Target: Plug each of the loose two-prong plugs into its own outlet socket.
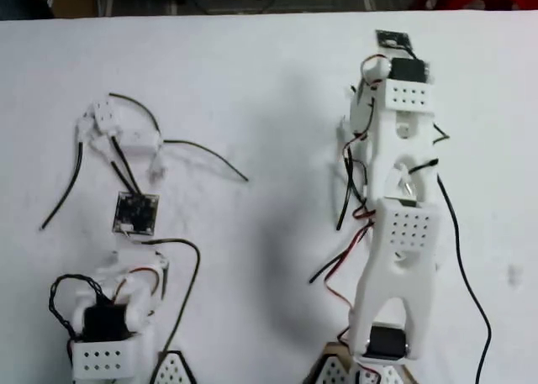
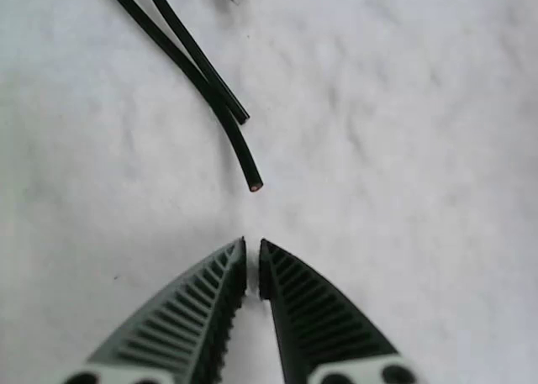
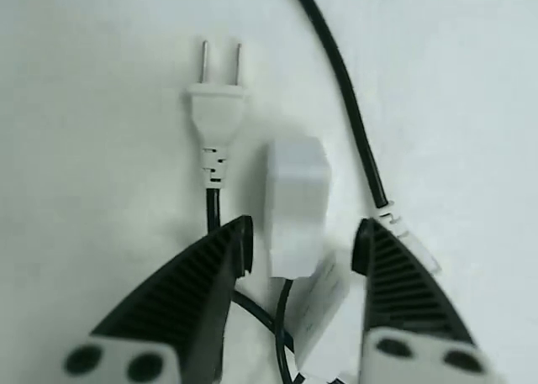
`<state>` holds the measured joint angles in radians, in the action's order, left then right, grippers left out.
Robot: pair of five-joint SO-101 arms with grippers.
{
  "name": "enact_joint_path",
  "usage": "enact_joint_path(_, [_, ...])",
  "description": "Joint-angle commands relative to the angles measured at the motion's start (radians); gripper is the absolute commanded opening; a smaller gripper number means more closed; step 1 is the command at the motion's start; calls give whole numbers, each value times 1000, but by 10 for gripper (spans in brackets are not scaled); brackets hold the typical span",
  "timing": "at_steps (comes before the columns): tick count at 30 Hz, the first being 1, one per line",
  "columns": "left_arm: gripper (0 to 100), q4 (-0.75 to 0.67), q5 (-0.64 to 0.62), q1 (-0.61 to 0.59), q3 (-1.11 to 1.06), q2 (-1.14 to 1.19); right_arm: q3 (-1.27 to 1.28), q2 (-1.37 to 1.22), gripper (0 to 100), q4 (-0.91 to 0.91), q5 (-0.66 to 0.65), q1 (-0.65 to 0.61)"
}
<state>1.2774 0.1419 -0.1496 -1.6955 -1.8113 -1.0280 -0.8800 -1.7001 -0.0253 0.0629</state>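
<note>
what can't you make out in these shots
- Block, right wrist view: no slots show on the face turned to the camera, so socket or not is unclear.
- Plug cord, same view: runs under a finger of the right gripper.
- Two cords, left wrist view: cut off by the edge.
- White cluster, high view: too small to sort plugs from sockets.
</note>
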Motion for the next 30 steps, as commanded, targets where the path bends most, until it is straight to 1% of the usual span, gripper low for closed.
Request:
enact_joint_path(1, [50,8,5,-7,3,-8,-41,30,259,-13,-2,33])
enact_joint_path(4, [50,8,5,-7,3,-8,-32,4,259,-12,-3,25])
enact_joint_path(13, [50,8,5,-7,3,-8,-43,-104,251,-5,6,-58])
enact_joint_path(15, [50,8,5,-7,3,-8,-43,-120,204,-4,6,-59])
enact_joint_path(18, [50,8,5,-7,3,-8,-43,-136,87,4,6,-45])
enact_joint_path(19, [50,8,5,-7,3,-8,-43,-133,62,7,6,-38])
enact_joint_path(22, [50,8,5,-7,3,-8,-60,-99,80,-7,-2,-33])
enact_joint_path(26, [50,8,5,-7,3,-8,-71,-13,80,-18,-2,-41])
enact_joint_path(30, [50,8,5,-7,3,-8,-64,113,80,-22,-2,-90])
